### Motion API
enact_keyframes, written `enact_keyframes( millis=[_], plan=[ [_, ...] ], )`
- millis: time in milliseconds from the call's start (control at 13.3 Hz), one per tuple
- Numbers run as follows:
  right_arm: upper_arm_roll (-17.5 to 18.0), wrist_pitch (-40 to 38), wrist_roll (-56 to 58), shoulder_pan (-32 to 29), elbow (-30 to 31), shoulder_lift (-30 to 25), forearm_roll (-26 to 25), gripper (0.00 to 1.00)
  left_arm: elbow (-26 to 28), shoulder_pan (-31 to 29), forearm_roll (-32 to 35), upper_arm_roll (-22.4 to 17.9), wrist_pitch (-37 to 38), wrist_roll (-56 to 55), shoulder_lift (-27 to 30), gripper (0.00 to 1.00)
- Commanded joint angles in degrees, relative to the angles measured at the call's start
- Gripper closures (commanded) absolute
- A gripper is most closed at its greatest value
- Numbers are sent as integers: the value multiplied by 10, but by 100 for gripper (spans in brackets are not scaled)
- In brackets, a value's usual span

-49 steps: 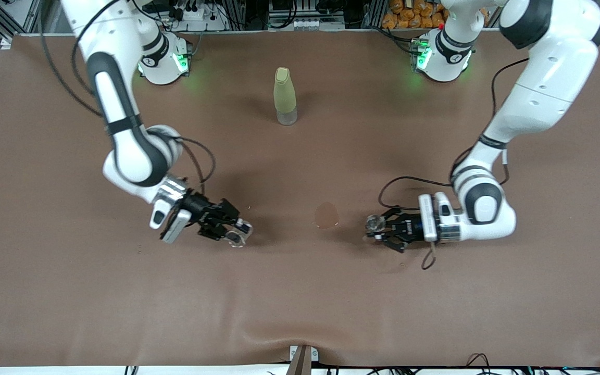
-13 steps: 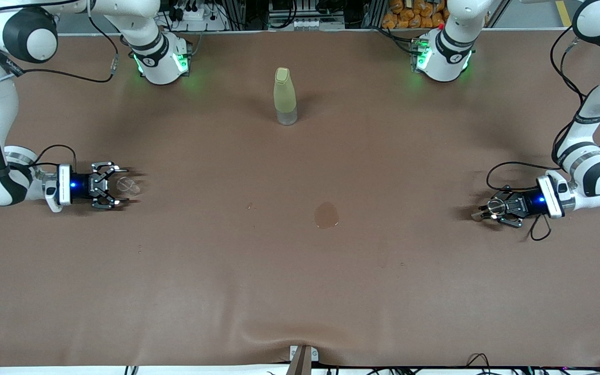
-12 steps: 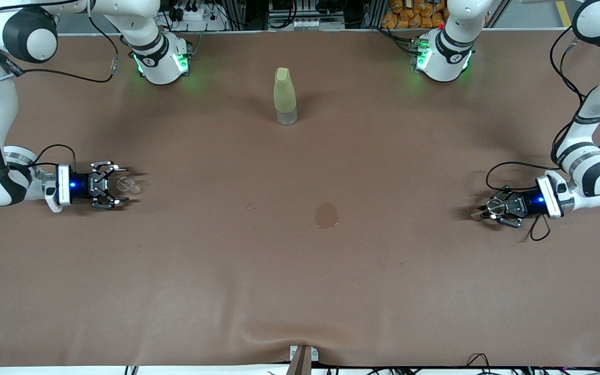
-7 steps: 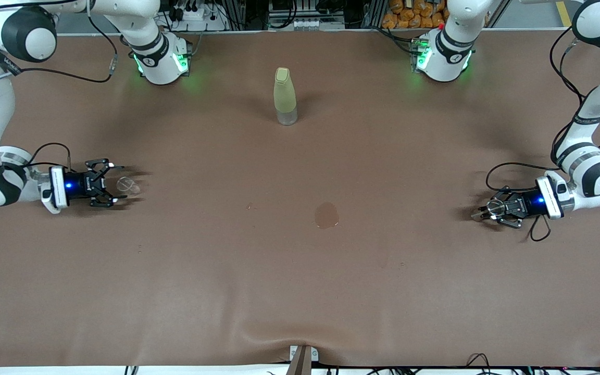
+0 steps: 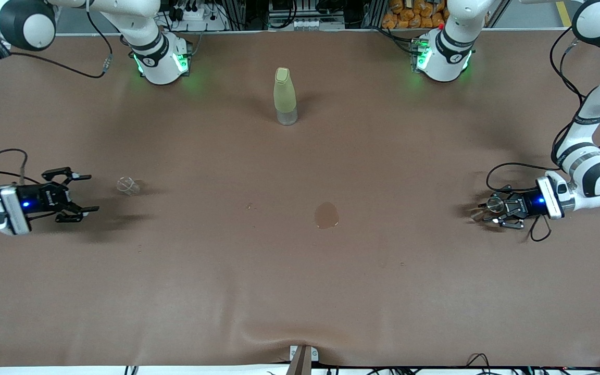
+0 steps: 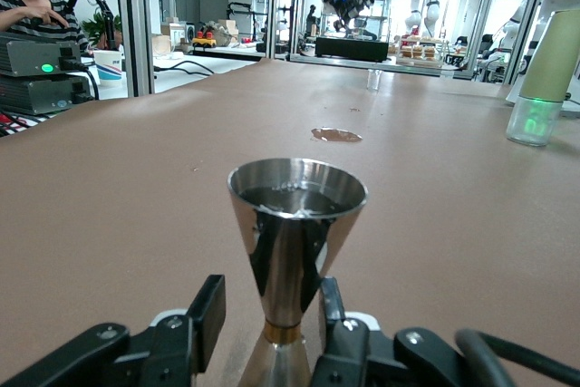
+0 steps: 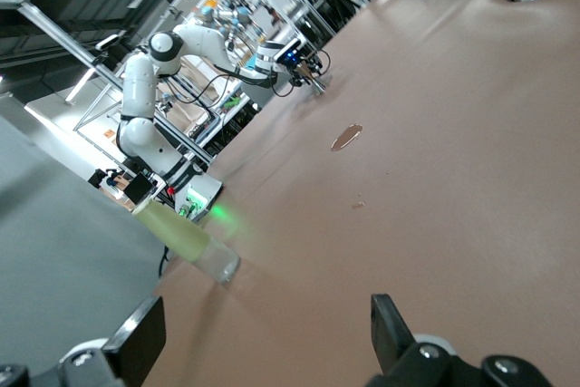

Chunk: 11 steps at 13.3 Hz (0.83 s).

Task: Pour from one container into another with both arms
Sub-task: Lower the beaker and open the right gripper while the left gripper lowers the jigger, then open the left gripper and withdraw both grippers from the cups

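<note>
The clear glass cup (image 5: 128, 185) stands alone on the brown table toward the right arm's end, and shows small in the left wrist view (image 6: 373, 79). My right gripper (image 5: 90, 193) hangs open a short way from it, still closer to that end, with nothing between its fingers (image 7: 267, 333). At the left arm's end the silver jigger (image 5: 495, 203) stands upright on the table. My left gripper (image 6: 270, 296) is around its narrow waist, fingers parted, with a gap showing on one side. Liquid shows inside the jigger's top cone (image 6: 297, 198).
A tall pale yellow-green bottle (image 5: 285, 96) stands mid-table, nearer the arm bases; it also shows in the right wrist view (image 7: 186, 242). A small wet puddle (image 5: 326, 215) lies on the table mat (image 5: 300, 291) between the two grippers. A fold wrinkles the mat's front edge.
My right gripper has drawn back from the glass cup toward its end of the table, leaving the cup standing. My left gripper's fingers have parted from the jigger's waist.
</note>
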<state>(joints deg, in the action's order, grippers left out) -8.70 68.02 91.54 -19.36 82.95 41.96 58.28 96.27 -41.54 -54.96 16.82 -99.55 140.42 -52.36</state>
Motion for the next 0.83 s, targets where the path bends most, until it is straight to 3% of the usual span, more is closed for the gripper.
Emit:
enact_keyframes(
  millis=[0,451,677,752],
  plan=[
    [1,40,-119,38,6,-61,-7,0,-6,-2,9,1,2,-8,0,44],
    [1,175,-310,115,13,-129,-7,0,-29,-27,82,1,11,-85,18,5],
    [3,249,-434,146,21,-159,-23,0,-58,-34,103,1,44,-155,28,0],
    [15,284,-452,147,22,-168,-57,0,-66,-37,112,3,57,-205,35,0]
  ],
)
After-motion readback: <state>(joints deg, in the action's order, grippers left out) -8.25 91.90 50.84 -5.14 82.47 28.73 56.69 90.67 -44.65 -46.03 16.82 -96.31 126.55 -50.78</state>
